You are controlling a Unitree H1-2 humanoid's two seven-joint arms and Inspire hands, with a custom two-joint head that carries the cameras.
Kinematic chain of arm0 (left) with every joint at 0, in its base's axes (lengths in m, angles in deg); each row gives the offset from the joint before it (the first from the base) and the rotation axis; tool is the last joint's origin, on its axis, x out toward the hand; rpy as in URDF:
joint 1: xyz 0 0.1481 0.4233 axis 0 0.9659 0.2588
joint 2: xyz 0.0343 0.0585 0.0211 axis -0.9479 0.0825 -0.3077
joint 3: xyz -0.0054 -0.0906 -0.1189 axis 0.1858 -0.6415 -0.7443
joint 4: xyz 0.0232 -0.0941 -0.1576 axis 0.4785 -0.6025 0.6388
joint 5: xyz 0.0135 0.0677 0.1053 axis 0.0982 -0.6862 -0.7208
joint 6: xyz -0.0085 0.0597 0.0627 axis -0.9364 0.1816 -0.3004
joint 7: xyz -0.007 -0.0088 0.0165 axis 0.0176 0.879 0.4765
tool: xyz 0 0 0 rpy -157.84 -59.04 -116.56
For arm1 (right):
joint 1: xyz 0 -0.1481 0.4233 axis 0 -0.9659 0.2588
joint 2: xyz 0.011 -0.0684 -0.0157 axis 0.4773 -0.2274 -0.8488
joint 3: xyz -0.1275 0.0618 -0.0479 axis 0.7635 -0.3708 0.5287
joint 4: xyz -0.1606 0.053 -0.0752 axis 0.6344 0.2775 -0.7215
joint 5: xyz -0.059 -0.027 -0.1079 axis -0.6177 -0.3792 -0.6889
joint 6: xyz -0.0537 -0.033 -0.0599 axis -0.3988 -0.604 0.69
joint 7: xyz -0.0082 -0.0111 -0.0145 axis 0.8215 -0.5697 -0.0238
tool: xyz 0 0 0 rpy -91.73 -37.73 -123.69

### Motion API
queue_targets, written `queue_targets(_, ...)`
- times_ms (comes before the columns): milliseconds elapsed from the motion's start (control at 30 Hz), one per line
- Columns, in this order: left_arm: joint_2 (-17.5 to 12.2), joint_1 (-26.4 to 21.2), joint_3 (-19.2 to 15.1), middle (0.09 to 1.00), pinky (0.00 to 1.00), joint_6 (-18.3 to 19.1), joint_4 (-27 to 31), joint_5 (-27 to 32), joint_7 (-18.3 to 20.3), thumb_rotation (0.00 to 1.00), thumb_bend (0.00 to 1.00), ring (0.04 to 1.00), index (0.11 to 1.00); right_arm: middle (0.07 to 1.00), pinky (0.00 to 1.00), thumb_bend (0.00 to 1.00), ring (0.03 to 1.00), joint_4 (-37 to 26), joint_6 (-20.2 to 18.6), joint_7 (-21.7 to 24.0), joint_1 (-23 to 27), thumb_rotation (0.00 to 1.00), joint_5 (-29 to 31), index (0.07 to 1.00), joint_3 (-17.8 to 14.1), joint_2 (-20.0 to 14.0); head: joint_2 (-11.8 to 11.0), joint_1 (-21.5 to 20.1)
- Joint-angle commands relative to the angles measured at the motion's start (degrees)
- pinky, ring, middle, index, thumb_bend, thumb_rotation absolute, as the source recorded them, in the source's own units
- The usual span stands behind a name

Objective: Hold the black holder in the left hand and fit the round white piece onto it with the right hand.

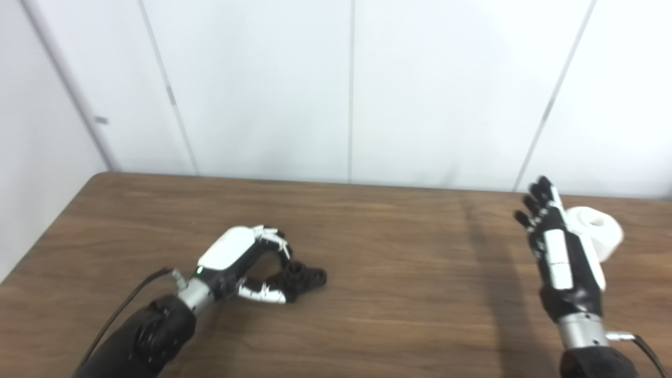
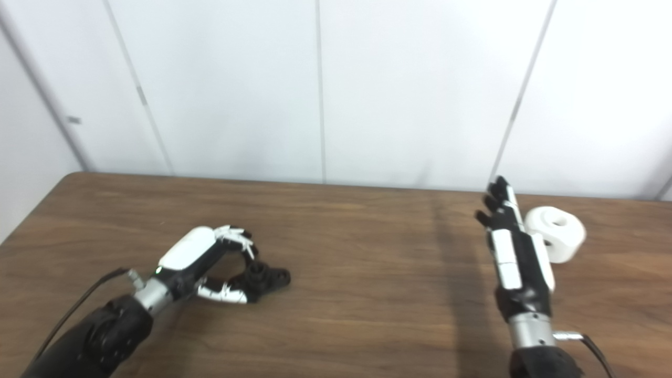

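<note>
a brown wood-grain table [image 1: 378,252] runs across the scene in front of white wall panels [image 1: 262,89], and both arms come up from the bottom edge. the left hand [image 1: 239,262] lies low on the table at the left with its fingers and thumb curled in a ring around the near end of the black holder [image 1: 302,275], which rests flat on the wood; whether the grip is firm or only loose around it cannot be told. the right hand [image 2: 512,257] stands edge-on at the right, fingers straight and spread, holding nothing, just beside the round white piece [image 2: 559,233], which sits on the table on the far side of the palm, well apart from the holder. the likely trouble is on the right: a flat, upright hand could nudge the piece sideways, and since it is round it may roll off toward the table's far edge before the fingers wrap it. on the left, a shallow pinch on one end could let the holder tip or twist when lifted. the white piece is a thick, smooth ring with a hole through its centre; the holder is a small dark part with a short raised round post near its middle.
</note>
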Motion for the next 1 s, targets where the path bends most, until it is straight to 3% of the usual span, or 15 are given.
queue_targets(0,0.9,1.3,2.2,0.683,0.93,-2.1,2.1,-1.7,3.5,0.05,0.52,0.858,0.484,0.981,0.92,0.55,0.969,-3.2,0.2,-0.5,2.0,0.95,-1.1,0.983,0.3,0.4,0.0,-0.1)
queue_targets(200,1.7,2.3,2.6,0.708,0.96,-1.7,4.8,-2.3,4.9,0.05,0.52,0.888,0.484,0.958,0.87,0.53,0.940,-5.7,-0.7,-1.5,1.8,0.93,-2.9,0.962,0.6,1.3,0.1,-2.3)
queue_targets(833,2.8,2.4,1.9,0.753,1.00,-1.7,5.3,-4.8,5.4,0.05,0.52,0.974,0.484,0.967,0.89,0.53,0.949,-12.1,-5.2,-3.0,1.6,0.92,-3.7,0.962,-0.2,2.1,0.3,-6.4)
queue_targets(967,2.4,2.4,1.7,0.755,1.00,-1.9,5.2,-4.3,6.0,0.05,0.52,0.975,0.484,0.961,0.88,0.55,0.944,-15.6,-8.4,-3.2,2.2,0.93,-3.2,0.961,-1.5,1.3,0.2,-9.1)
